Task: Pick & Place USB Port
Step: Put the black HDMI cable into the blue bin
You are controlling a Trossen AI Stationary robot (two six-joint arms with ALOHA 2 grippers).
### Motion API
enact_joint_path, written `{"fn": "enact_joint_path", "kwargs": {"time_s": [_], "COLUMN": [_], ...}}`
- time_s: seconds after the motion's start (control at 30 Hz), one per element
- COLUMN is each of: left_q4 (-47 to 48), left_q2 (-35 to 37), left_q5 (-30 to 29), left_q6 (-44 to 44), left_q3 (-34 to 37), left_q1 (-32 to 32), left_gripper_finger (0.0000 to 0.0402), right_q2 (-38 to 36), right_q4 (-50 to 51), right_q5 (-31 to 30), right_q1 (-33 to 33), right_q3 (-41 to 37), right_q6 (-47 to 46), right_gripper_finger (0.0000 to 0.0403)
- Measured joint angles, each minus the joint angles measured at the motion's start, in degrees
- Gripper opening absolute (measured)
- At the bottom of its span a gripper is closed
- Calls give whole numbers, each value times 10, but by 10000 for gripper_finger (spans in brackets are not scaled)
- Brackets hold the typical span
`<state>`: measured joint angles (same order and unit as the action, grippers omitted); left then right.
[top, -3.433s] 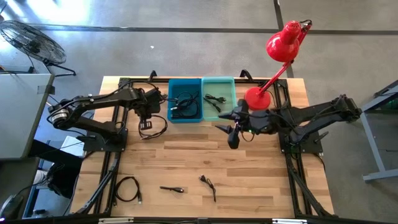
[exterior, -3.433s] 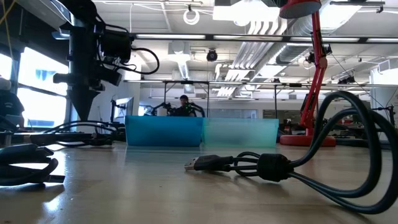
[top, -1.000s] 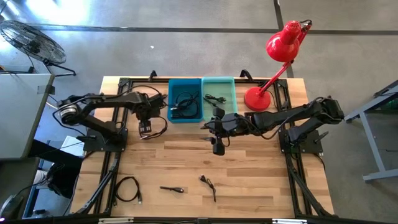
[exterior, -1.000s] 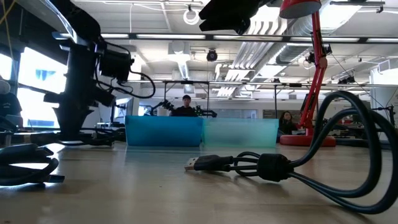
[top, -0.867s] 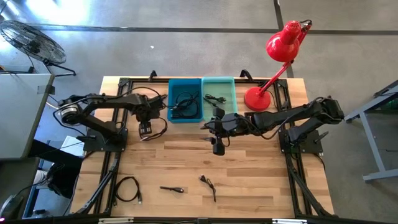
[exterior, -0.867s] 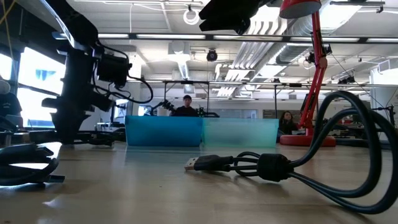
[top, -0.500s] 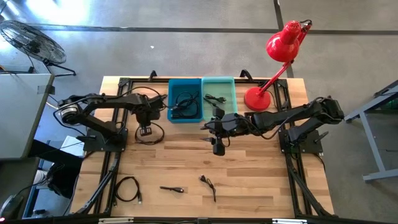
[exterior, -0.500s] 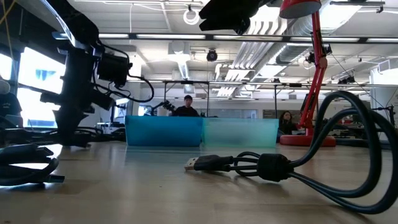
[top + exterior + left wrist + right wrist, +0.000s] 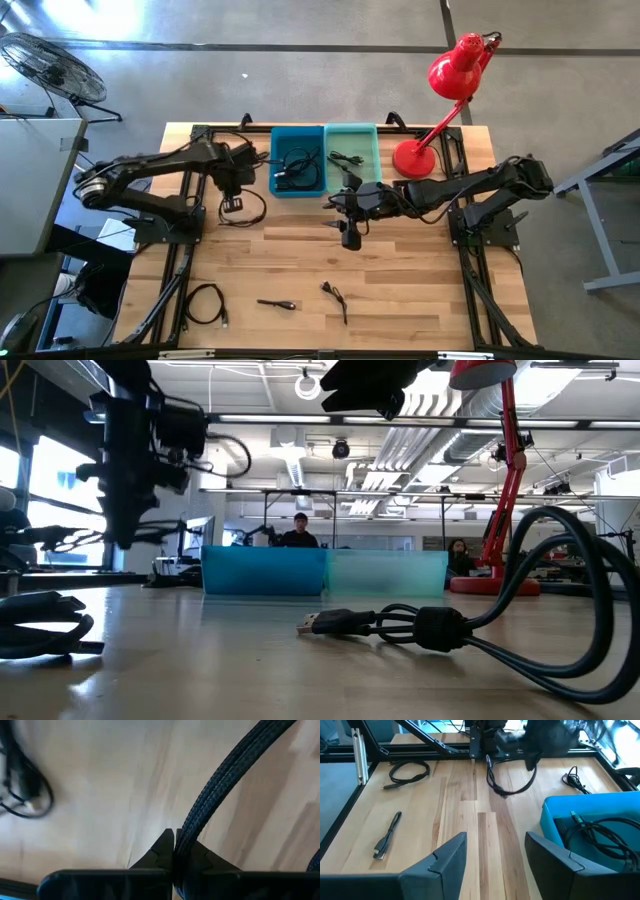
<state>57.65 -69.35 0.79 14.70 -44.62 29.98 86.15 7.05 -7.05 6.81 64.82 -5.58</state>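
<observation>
Nearest the table's front edge lie three cables not yet sorted: a coiled black cable at the near left, a short straight USB lead beside it, and a small tangled USB cable just right of that, its plug and looped cord filling the low view. Farther in, over the middle of the wooden table, the right gripper waits with its fingers spread apart and nothing between them. To the left and a little farther back, the left gripper is pinched shut on a braided black USB cable, whose loop hangs beside it just above the wood. At the far edge stand the blue bin, already holding cables, and the green bin with two small cables; a red desk lamp stands to the right. The cable looks light, limp and a little springy, so it will likely dangle and swing; a grip near the plug or on the bundled coil seems the steadiest hold
</observation>
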Motion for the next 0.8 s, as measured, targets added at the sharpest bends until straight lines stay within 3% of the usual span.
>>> {"fn": "enact_joint_path", "kwargs": {"time_s": [0.27,0.47,0.8], "left_q4": [-12,-122,-275], "left_q2": [89,132,94], "left_q5": [40,105,148], "left_q6": [-7,-1,1], "left_q3": [-64,-98,-103], "left_q1": [0,0,23], "left_gripper_finger": [2,4,3], "right_q2": [-25,-68,-126], "right_q4": [1,3,8], "right_q5": [-2,-21,-24], "right_q1": [0,0,0], "right_q3": [0,0,0], "right_q6": [0,0,0], "right_gripper_finger": [192,192,192]}}
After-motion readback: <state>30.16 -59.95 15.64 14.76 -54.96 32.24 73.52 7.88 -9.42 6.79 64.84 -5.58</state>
